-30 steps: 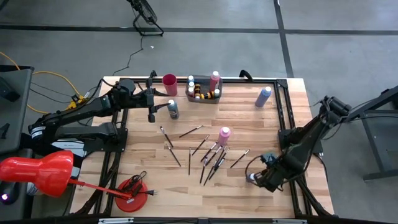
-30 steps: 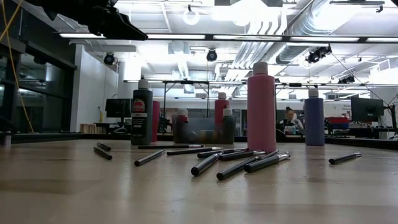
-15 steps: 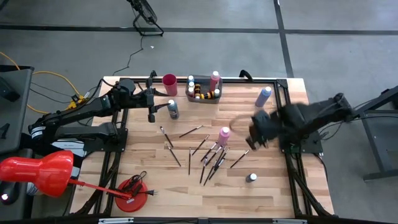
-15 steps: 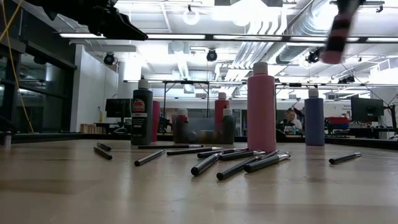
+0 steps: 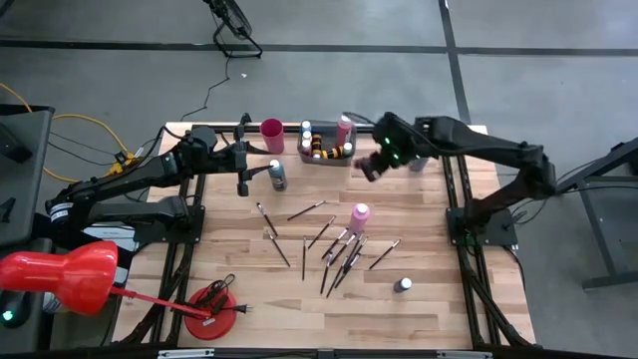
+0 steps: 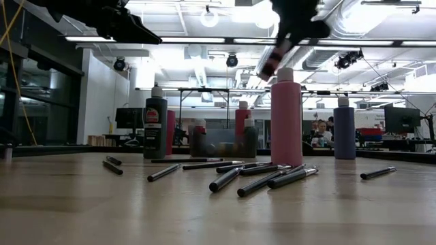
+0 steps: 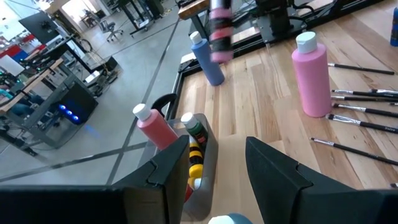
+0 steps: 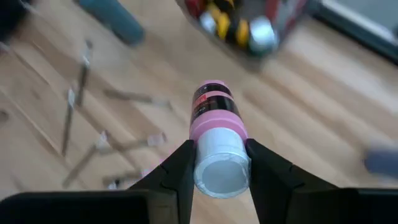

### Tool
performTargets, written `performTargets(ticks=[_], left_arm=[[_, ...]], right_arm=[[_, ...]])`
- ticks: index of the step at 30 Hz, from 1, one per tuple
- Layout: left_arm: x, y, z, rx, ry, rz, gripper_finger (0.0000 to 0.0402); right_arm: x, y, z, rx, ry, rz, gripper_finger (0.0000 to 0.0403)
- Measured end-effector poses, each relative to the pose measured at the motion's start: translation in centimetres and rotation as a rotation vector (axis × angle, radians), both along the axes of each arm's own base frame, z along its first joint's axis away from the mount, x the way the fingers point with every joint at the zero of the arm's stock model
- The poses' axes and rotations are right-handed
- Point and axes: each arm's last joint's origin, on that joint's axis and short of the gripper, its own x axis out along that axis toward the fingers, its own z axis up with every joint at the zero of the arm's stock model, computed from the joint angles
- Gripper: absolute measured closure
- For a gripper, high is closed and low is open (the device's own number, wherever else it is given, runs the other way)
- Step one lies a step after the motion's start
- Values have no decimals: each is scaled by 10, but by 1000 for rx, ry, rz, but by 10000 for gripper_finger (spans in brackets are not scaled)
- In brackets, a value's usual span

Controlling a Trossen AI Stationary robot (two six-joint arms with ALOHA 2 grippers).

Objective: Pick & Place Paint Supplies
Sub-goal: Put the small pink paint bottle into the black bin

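My right gripper (image 5: 371, 165) is in the air just right of the grey tray (image 5: 344, 160), shut on a small pink bottle with a white cap (image 8: 214, 124). The low view shows this bottle (image 6: 270, 64) high above the table. The tray holds several small bottles and stands at the far edge. My left gripper (image 7: 217, 180) hangs open and empty near the far left, by a dark teal bottle (image 5: 277, 176). A tall pink bottle (image 5: 359, 214) stands upright among several thin brushes (image 5: 329, 244) lying flat mid-table. My right gripper pinches the small pink bottle between its two fingers at the cap end (image 8: 217, 163), one finger (image 8: 177, 174) on each side. The fingers slant down from above. The bottle is lifted clear and tilted, its base pointing away from the gripper toward the table.
A pink cup (image 5: 271, 130) stands left of the tray. A lavender bottle (image 5: 422, 155) stands at the far right. A small white-capped bottle (image 5: 403, 285) stands near the right front. A red desk lamp (image 5: 211, 311) sits at the left front corner.
My right gripper has risen from the table's near right corner and swung toward the far edge and left, up to the grey tray. It has turned as it went and carries the pink bottle clear of the table. The white-capped bottle stays behind.
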Motion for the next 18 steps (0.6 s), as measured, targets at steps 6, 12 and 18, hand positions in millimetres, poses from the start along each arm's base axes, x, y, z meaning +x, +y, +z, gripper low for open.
performTargets(ticks=[6, 12, 18], left_arm=[[0, 0, 0, 0, 0, 0, 249], [0, 0, 0, 0, 0, 0, 249], [0, 0, 0, 0, 0, 0, 249]], right_arm=[[33, -37, -2, -45, -36, 67, 291], [66, -80, -7, -149, 52, 178, 290], [96, -112, -36, -157, 165, 248, 288]])
